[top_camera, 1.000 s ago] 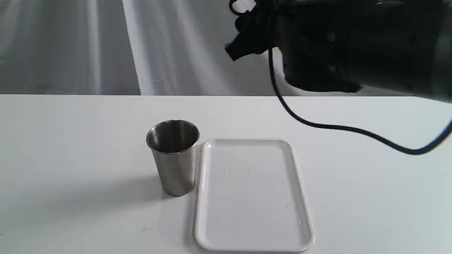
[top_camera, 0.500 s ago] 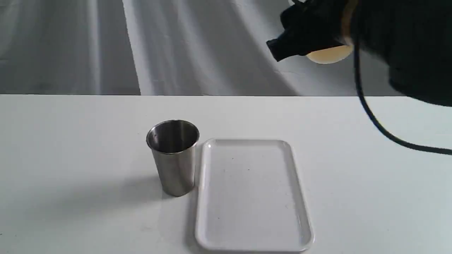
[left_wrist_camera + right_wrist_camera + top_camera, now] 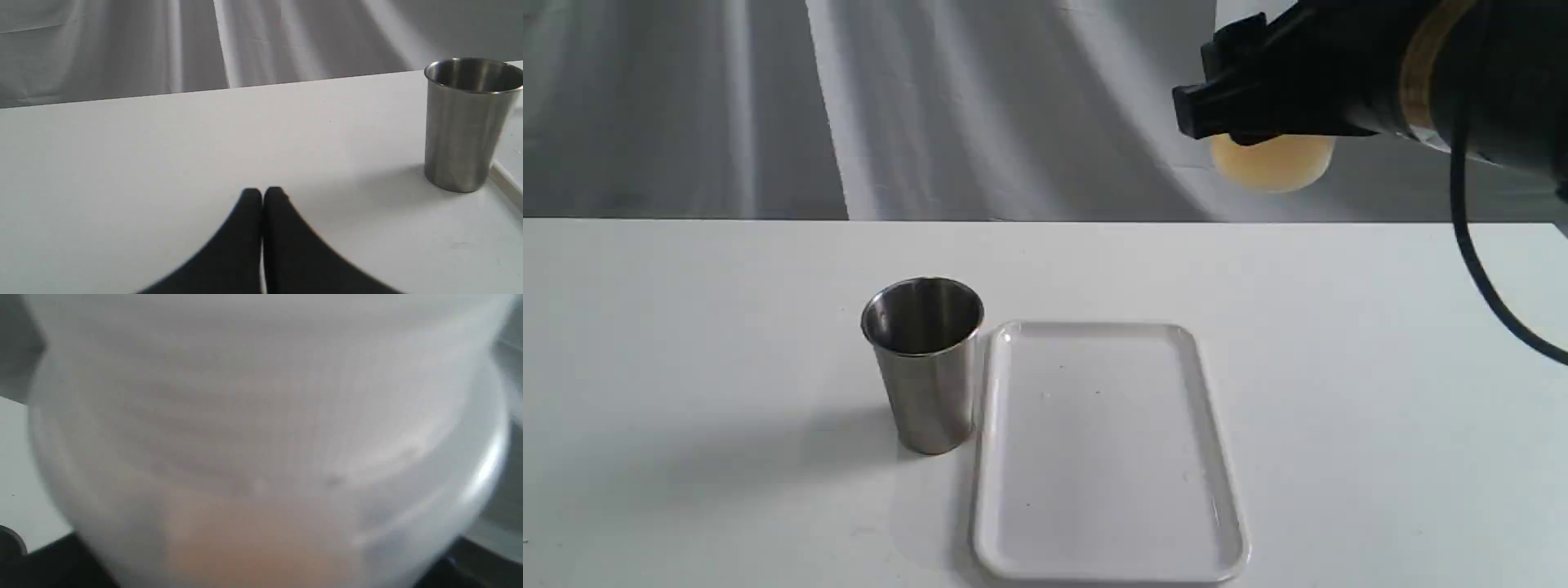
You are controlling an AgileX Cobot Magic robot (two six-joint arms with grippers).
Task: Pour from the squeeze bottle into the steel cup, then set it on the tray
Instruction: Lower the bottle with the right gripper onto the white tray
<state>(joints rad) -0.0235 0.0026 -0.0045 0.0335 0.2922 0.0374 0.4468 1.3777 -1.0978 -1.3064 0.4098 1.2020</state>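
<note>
We see the bottle (image 3: 1272, 163) clamped in the right gripper (image 3: 1267, 114), high on the right, well apart from the cup (image 3: 923, 359) just left of the tray (image 3: 1103, 457) on the counter (image 3: 686, 327). The left gripper (image 3: 262, 195) is pinched together, empty. We risk spilling on the tray if it tilts early.

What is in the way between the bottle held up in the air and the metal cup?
Nothing visible. The squeeze bottle hangs high on the right; the steel cup stands upright, mouth open, just left of the tray. Only air lies between them.
</note>
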